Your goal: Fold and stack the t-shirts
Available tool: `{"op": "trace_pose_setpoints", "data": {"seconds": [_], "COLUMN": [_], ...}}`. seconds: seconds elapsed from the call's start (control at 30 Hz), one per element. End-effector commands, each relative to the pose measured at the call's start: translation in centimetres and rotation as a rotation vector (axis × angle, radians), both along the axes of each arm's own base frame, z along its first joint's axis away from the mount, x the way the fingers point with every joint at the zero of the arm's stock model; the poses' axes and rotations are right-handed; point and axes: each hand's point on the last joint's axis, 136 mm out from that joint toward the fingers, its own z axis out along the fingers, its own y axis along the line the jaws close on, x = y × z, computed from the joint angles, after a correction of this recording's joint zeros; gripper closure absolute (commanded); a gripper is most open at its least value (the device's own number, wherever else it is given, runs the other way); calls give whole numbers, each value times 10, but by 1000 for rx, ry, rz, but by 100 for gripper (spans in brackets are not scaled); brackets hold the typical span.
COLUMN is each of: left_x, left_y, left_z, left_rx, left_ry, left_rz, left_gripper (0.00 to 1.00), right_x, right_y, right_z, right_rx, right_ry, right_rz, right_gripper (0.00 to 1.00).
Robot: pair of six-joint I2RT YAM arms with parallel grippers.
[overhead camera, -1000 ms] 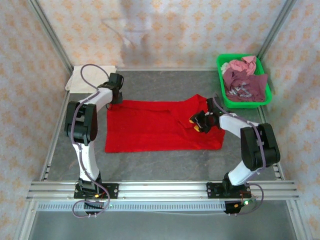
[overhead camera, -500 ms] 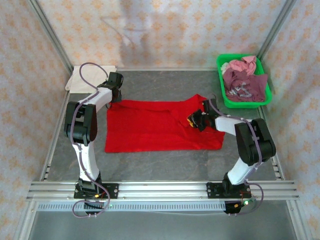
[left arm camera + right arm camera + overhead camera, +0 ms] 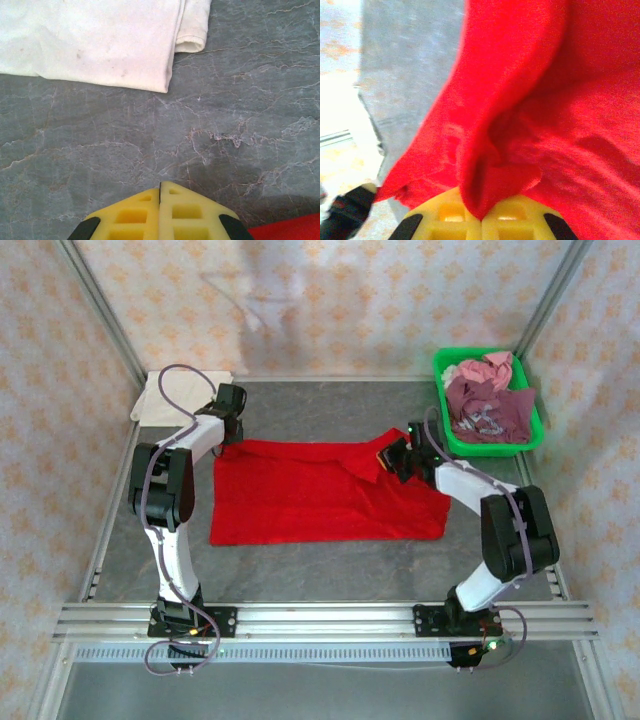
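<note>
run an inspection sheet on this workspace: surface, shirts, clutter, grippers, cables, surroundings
surface: grey marbled table, flat
job's things: red t-shirt spread mid-table, its right end raised in a fold; cream-white t-shirt folded at the far left corner; maroon and pink t-shirts heaped in the green basket, far right
clutter: nothing seen
grippers: left gripper shut at the red t-shirt's far left corner, no cloth seen between its fingers; right gripper shut on the red t-shirt's raised fold
cables: light purple cable loops riding on both arms
surroundings: patterned walls; metal rail along the near edge
</note>
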Motion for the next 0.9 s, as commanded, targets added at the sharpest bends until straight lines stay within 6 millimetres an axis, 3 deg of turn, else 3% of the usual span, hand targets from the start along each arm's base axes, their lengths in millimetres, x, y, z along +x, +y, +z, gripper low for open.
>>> {"op": "trace_pose_setpoints", "data": {"seconds": [0.0, 0.37, 0.5, 0.63, 0.87], "left_x": [14, 41, 51, 49, 40], "left_y": [2, 8, 8, 10, 14], "left_z": [35, 40, 35, 28, 25], "left_rx": [17, 78, 80, 84, 108], "left_ry": [-86, -44, -27, -12, 0], "left_rz": [3, -11, -14, -2, 7], "left_gripper": [100, 100, 100, 100, 100], "right_x": [9, 50, 67, 79, 81], "right_y": [-7, -37, -47, -45, -39], "right_z": [25, 72, 77, 75, 74], "right_rx": [-39, -136, -157, -152, -128], "right_ry": [-57, -160, -176, -172, -161], "right_rz": [-10, -68, -93, -89, -70], "right_gripper": [100, 100, 100, 100, 100]}}
